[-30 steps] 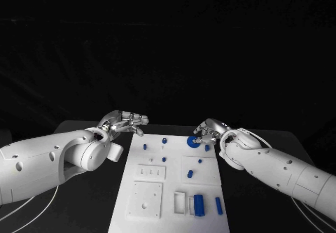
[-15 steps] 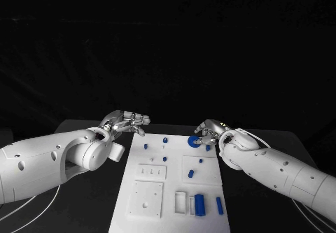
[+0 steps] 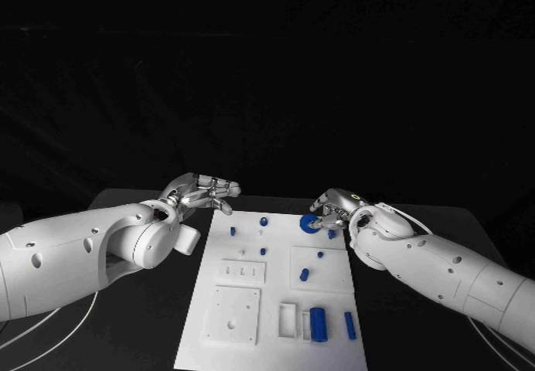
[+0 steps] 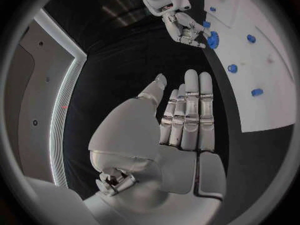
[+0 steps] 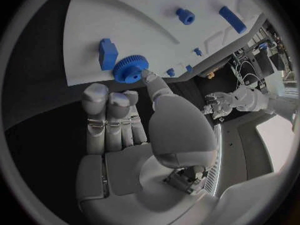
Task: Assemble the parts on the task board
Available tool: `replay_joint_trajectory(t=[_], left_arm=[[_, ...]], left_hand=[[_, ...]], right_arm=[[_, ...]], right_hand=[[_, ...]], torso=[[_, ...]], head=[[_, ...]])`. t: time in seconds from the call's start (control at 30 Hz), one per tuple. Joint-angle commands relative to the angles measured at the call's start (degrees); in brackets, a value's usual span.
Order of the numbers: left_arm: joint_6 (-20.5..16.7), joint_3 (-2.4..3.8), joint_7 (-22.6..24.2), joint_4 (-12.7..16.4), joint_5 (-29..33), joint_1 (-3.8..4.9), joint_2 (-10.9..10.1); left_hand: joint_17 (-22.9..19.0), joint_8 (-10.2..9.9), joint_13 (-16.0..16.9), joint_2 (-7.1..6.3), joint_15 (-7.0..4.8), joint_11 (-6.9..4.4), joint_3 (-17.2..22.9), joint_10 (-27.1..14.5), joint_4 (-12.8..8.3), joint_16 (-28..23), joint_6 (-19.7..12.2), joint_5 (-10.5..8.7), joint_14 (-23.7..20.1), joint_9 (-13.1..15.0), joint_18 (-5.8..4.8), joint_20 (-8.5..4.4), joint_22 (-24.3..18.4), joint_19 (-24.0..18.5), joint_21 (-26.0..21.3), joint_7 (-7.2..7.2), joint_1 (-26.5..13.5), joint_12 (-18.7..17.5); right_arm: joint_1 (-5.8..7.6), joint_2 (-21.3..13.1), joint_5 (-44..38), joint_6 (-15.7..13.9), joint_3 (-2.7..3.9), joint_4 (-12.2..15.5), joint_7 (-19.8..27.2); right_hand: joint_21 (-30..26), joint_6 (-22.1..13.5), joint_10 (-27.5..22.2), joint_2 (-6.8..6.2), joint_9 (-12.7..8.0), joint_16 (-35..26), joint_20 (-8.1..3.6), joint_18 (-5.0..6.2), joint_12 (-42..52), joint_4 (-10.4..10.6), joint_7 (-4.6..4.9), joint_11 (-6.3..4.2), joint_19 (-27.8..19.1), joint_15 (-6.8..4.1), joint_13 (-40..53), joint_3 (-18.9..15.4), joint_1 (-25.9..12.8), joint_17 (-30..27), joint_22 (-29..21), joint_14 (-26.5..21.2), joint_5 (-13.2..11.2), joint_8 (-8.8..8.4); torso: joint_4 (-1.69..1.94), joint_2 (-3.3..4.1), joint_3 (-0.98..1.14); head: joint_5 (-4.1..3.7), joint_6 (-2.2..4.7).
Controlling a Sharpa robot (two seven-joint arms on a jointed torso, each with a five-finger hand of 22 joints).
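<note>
The job looks barely begun. On the task board (image 3: 273, 290) several small blue parts stand or lie scattered: two pegs near its far edge (image 3: 232, 230), a long blue cylinder (image 3: 318, 325) and a slim blue bar (image 3: 349, 327) near the near edge, and a blue gear (image 3: 309, 225) at the far right corner of the board. Most recesses in the white insets appear unfilled, so most of the placing seems still ahead.

The right hand (image 3: 335, 209) is at the gear — in the right wrist view its thumb tip touches the gear's rim (image 5: 130, 69) while the other fingers (image 5: 112, 117) lie curled side by side next to it, not wrapped around anything. Whether the gear is actually pinched I cannot tell; it looks more like a touch than a hold.

The left hand (image 3: 201, 193) hovers over the dark desk (image 3: 134, 205) just off the board's far left corner, holding nothing, its fingers (image 4: 190, 112) straight and side by side.

Room is generous: the board's left and near edges are unobstructed, though the gear sits close to the board's far right corner, where a nudge could push it off.
</note>
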Motion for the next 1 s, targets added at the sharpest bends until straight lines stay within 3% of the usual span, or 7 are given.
replay_joint_trajectory(t=[0.03,0.23,1.0], left_arm=[[0.9,0.04,0.2,0.1,-0.3,0.03,0.1],[0.8,0.04,0.2,0.1,-0.4,0.03,0.1],[0.8,0.04,0.1,0.1,-0.4,0.04,0.0]], left_hand=[[0.0,0.3,0.1,0.11,0.19,0.03,-0.3,-0.3,0.1,-0.3,-0.3,0.37,-0.1,0.1,1.07,0.01,-0.3,-0.5,0.4,-0.18,-0.3,0.0],[0.0,0.3,0.1,0.11,0.19,0.03,-0.3,-0.3,0.1,-0.3,-0.3,0.37,-0.1,0.1,1.07,0.01,-0.3,-0.5,0.4,-0.18,-0.3,0.0],[0.0,0.3,0.1,0.16,0.19,0.04,-0.2,-0.4,0.0,-0.3,-0.3,0.39,-0.2,0.1,1.08,0.01,-0.3,-0.6,0.5,-0.18,-0.1,0.0]], right_arm=[[-0.03,-0.1,-0.3,1.2,-0.01,0.2,-0.2],[-0.04,-0.2,-0.3,1.5,-0.01,0.2,-0.3],[-0.24,-0.4,-0.3,3.5,-0.01,0.4,-0.3]], right_hand=[[0.4,0.9,0.3,0.48,0.2,0.3,0.04,-0.49,0.3,-0.4,-0.06,-0.05,3.2,-0.05,0.2,0.2,-0.2,0.2,5.5,0.3,0.2,0.17],[0.9,1.5,0.8,0.49,0.2,0.5,-0.06,-0.61,1.0,-0.8,-0.20,-0.14,3.2,-0.13,0.9,0.6,-0.5,0.6,5.6,0.4,0.2,0.14],[2.1,1.1,0.8,0.28,0.1,1.0,0.01,-0.61,1.8,-0.4,-0.14,-0.06,3.1,-0.05,1.8,-0.2,-0.8,1.5,5.7,0.4,0.9,0.14]], torso=[[0.11,-0.01,-0.04],[0.01,0.03,-0.01],[0.09,0.03,-0.02]], head=[[-0.04,-0.05],[0.30,-0.05],[0.17,-0.28]])
